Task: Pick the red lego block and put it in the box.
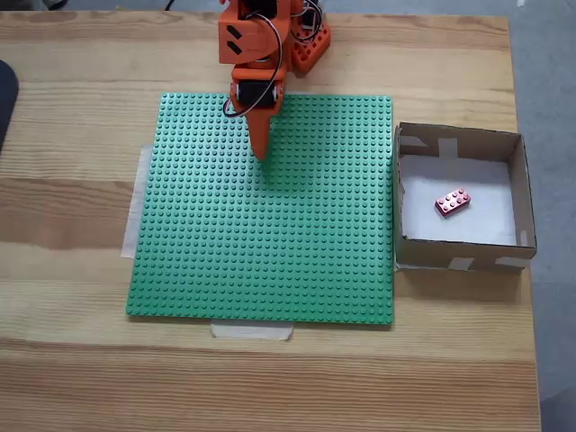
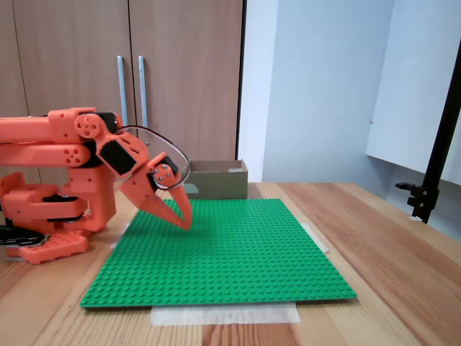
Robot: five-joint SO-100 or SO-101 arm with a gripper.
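Note:
The red lego block (image 1: 452,203) lies flat on the white bottom of the box (image 1: 458,256), slightly askew, near the middle. The cardboard box sits just right of the green baseplate in a fixed view from above, and its brown wall (image 2: 216,180) shows behind the arm in a fixed side view. My orange gripper (image 1: 262,155) reaches down to the far middle part of the baseplate, well away from the box. Its fingers point down and meet at the tips (image 2: 186,223), with nothing held between them.
A large green studded baseplate (image 1: 270,243) is taped to the wooden table. The arm's orange base (image 2: 50,223) stands at the table's far edge. A black stand (image 2: 432,166) rises at the right in the side view. A dark object (image 1: 4,99) lies at the left edge.

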